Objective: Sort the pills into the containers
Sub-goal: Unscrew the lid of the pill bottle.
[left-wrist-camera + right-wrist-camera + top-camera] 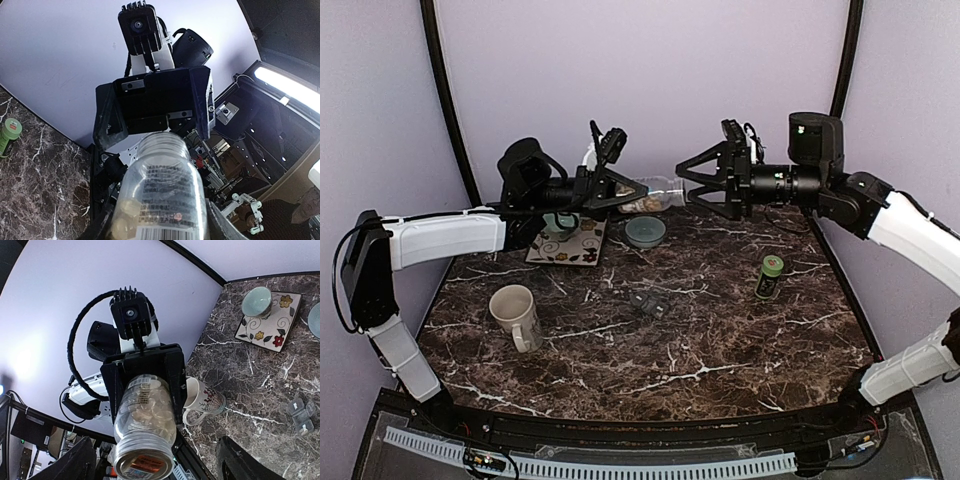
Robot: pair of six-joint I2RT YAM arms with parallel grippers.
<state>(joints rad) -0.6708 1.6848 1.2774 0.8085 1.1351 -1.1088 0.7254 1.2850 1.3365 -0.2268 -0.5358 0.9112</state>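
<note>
Table layout, seen from above. The pill bottle (655, 193) lies level in the air over the rear edge of the table (720, 340). It is in the left gripper (632, 196), with its mouth toward the right gripper (686, 182), which is just to its right. At rear left, a tile (582, 247) carries a cup (558, 222). A dish (645, 232) sits just right of the tile. A mug (513, 308) stands at front left, plastic boxes (648, 303) lie near the centre, and a small jar (770, 276) stands upright at right.
</note>
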